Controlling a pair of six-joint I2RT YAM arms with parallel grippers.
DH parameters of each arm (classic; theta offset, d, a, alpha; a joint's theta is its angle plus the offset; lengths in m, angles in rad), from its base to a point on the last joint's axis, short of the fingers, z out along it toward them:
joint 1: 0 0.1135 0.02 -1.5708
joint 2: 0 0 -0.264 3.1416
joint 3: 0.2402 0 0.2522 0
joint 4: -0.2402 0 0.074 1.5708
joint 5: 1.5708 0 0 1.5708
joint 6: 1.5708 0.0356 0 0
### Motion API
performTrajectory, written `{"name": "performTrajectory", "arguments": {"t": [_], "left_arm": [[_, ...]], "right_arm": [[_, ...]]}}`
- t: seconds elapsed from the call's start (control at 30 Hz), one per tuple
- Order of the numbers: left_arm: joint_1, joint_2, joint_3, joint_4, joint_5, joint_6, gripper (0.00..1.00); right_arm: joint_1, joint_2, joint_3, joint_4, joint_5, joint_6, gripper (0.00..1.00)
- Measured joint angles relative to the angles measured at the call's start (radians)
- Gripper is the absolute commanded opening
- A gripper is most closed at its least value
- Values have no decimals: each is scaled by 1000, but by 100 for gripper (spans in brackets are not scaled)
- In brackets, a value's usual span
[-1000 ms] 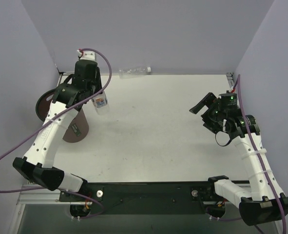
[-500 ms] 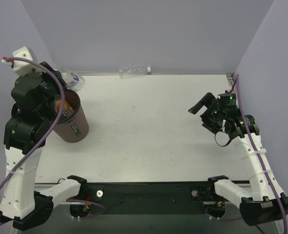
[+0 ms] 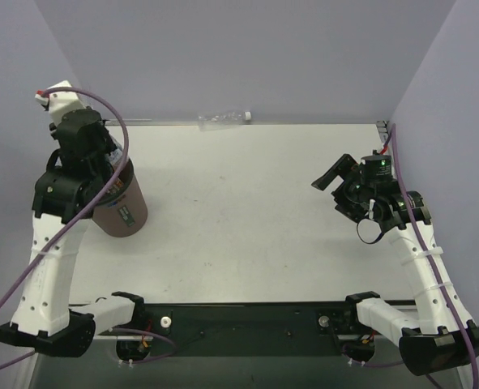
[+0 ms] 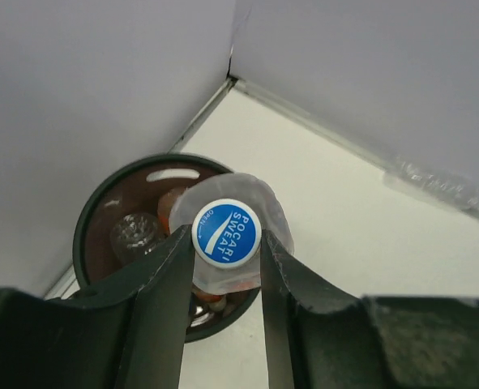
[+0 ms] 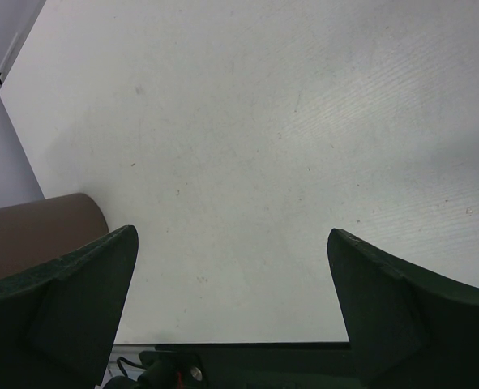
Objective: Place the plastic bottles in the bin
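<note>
My left gripper (image 4: 227,243) is shut on the neck of a clear bottle with a blue cap (image 4: 226,232), holding it upright just over the opening of the dark brown bin (image 4: 83,243). Inside the bin lie an orange bottle (image 4: 173,212) and a plain clear bottle (image 4: 134,237). In the top view the left gripper (image 3: 109,170) hangs over the bin (image 3: 124,212) at the far left. Another clear bottle (image 3: 223,120) lies against the back wall; it also shows in the left wrist view (image 4: 442,185). My right gripper (image 3: 336,178) is open and empty above the right side of the table.
The bin stands close to the left wall and the back left corner. The right wrist view shows bare white table between its fingers and the bin's side (image 5: 36,231) at its left edge. A black rail runs along the near edge (image 3: 247,316).
My left arm swung the blue-capped bottle from beside the bin to over it, then turned it from tilted at the far rim to upright above the opening. The right arm barely moved.
</note>
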Motion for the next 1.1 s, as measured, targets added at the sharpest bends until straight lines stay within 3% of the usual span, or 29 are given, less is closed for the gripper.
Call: {"name": "performTrajectory", "arguments": {"t": [0.3,0.67,0.77,0.8,0.87,0.93,1.1], "left_arm": [[89,89,-273,-101,109,-87,19],[216,116,-500,-28,268,-134,20],[237,124,-540,21,278,-138,37],[246,122,-540,27,293,-139,57],[261,125,-537,28,309,-142,70],[266,127,-526,12,322,-142,79],[265,122,-447,-35,355,-135,84]], "right_arm": [[0,0,0,0,-2,0,97],[0,0,0,0,-2,-1,97],[0,0,0,0,-2,-1,97],[0,0,0,0,-2,-2,97],[0,0,0,0,-2,-3,98],[0,0,0,0,-2,-5,98],[6,20,2,0,-3,-12,99]]}}
